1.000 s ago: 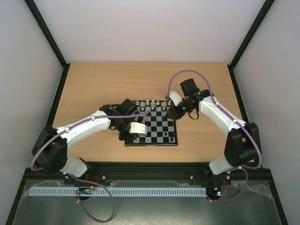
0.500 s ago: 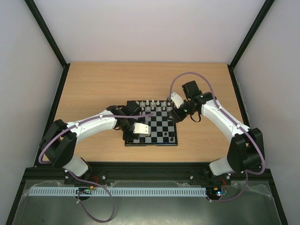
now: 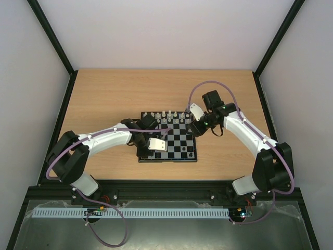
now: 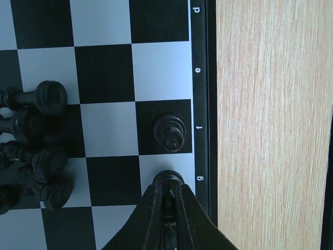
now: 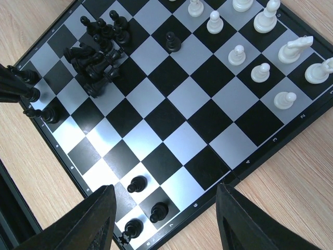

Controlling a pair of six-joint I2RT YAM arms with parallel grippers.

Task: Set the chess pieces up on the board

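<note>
Both arms have re-angled at shoulder and elbow over the last second, yet their grippers sit almost where they were. Clamped between the closed fingertips of the left gripper is a small black turned chess piece. Only its base shows, poised over a pale edge square of the small black-and-grey checkered board, probably so it can be stood in the back rank. Directly ahead of those fingers one standing black piece already occupies the next edge square. Off to their left lies a tangled heap of black pieces, too jumbled to count. The right gripper hangs over the board with fingers wide apart and empty. Just ahead, between them, three black corner pieces stand upright, and farther beyond nine white pieces show. Around everything lies the pale wooden tabletop.
</note>
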